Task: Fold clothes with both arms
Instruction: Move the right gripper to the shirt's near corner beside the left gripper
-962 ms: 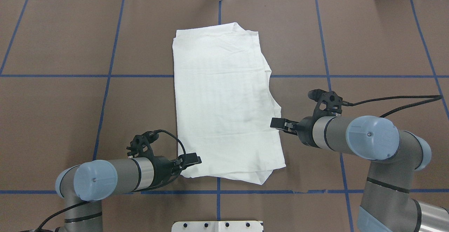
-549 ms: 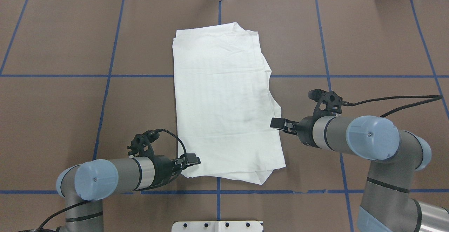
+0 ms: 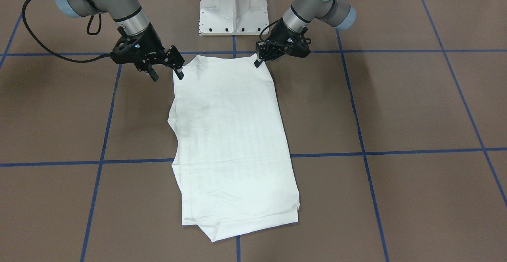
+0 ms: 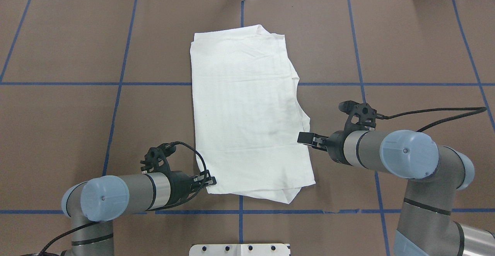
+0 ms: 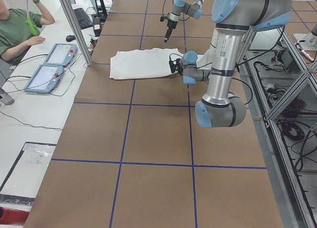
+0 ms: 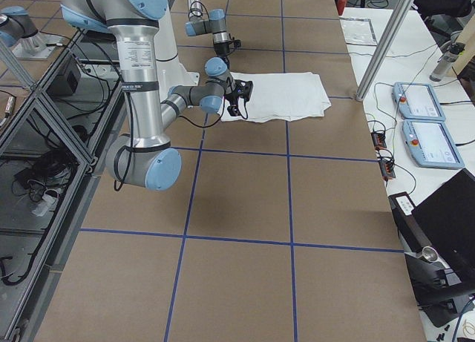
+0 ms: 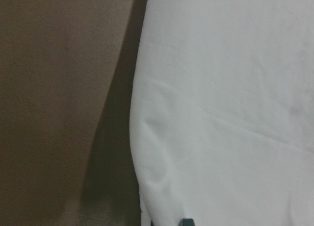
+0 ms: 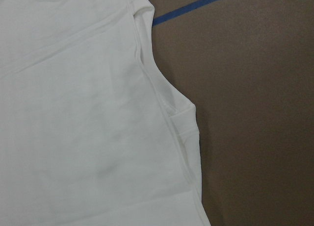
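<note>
Base [image 4: 239, 249] sits at the near table [image 4: 77, 132] edge. Left gripper [image 4: 210, 179] is low at the shirt's [image 4: 247, 113] near-left corner, tip touching the cloth edge. Its jaws look close together in the front view, and one dark fingertip [image 7: 186, 221] shows at the bottom of the left wrist view. I cannot tell whether any cloth is pinched.

Right gripper [image 4: 304, 137] is a bit farther out, at the shirt's right edge below the notch where the folded layers step in. Its jaws are spread wide, one finger is at the hem, and it holds nothing.

The shirt is white and folded into a long rectangle. It lies flat at table centre, running away from the robot across a blue tape line [image 4: 96, 83]. Underlying layers poke out at the near-right corner and along the right side. The far edge is slightly uneven.

Beyond the table's far side, the left-side view shows two pendants [image 5: 52, 65] and a seated person [image 5: 15, 25].
</note>
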Controlling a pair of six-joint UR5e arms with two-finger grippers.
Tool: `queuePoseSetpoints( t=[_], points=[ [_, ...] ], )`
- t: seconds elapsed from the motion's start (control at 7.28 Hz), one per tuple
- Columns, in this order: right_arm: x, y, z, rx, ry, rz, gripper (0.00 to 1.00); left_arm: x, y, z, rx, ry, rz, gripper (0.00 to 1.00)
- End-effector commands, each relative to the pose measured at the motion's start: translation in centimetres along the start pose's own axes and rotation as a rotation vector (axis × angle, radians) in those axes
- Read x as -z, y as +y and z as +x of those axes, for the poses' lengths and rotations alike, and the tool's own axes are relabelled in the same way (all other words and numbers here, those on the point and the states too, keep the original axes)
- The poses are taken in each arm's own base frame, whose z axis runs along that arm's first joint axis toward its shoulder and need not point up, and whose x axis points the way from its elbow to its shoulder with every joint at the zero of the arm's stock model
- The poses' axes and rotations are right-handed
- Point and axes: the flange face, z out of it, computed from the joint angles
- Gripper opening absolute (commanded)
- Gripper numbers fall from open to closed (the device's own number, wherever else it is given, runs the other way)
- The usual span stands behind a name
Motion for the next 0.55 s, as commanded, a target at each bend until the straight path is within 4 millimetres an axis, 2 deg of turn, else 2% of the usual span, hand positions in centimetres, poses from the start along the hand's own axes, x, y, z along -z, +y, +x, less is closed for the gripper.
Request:
queuePoseSetpoints(
  t=[0.0, 0.14, 0.27, 0.41],
  points=[
    [-1.1, 2.8, 0.3, -0.184, 0.094, -0.027, 0.99, 0.2, 0.1, 0.3, 0.000, 0.006, -0.002, 0.00],
    [-1.8, 4.6, -1.1, -0.311, 0.129, -0.038, 0.98, 0.3, 0.1, 0.4, 0.000, 0.009, -0.003, 0.00],
    [-2.5, 7.3, -2.2, -0.431, 0.150, -0.051, 0.98, 0.3, 0.1, 0.4, 0.000, 0.010, -0.003, 0.00],
    [-2.7, 8.4, -3.6, -0.509, 0.153, -0.040, 0.97, 0.3, 0.1, 0.4, 0.000, 0.010, -0.003, 0.00]
  ],
)
